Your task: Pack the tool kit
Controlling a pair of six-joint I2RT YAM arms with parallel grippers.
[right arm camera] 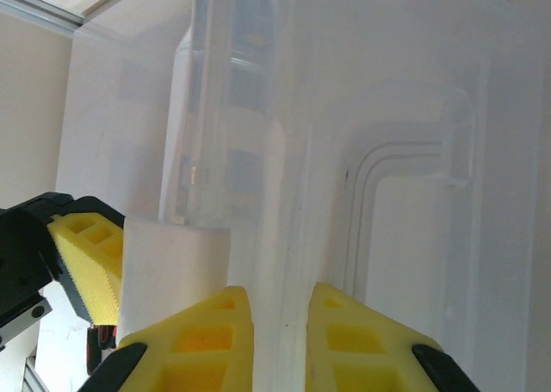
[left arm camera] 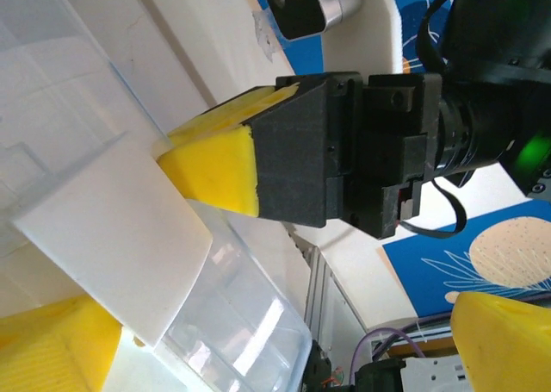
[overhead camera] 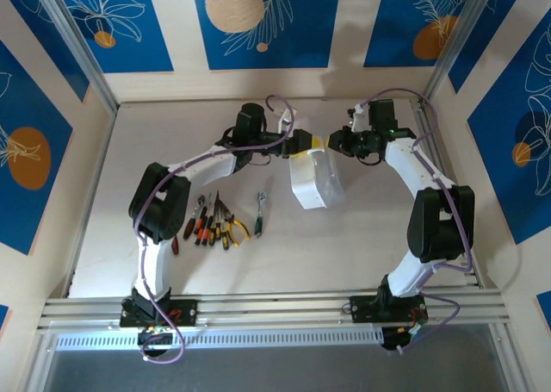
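The translucent white tool case (overhead camera: 316, 183) hangs tilted above the table between my two grippers. My right gripper (overhead camera: 337, 142) is shut on the case's upper edge; the plastic rim (right arm camera: 280, 263) runs between its yellow fingers (right arm camera: 202, 340). My left gripper (overhead camera: 303, 142) is open, its yellow fingers (left arm camera: 43, 349) far apart, one of them against the case's white latch flap (left arm camera: 112, 228). That flap (right arm camera: 172, 271) also sits beside the right gripper (right arm camera: 280, 310). Red, orange and yellow-handled pliers and screwdrivers (overhead camera: 213, 224) lie on the table left of the case, with the metal ratchet (overhead camera: 260, 213) beside them.
The table (overhead camera: 362, 254) is walled by aluminium rails at the sides and front. The right gripper's black body (left arm camera: 344, 151) hangs close in front of the left wrist camera. Bare table lies in front of the case and to its right.
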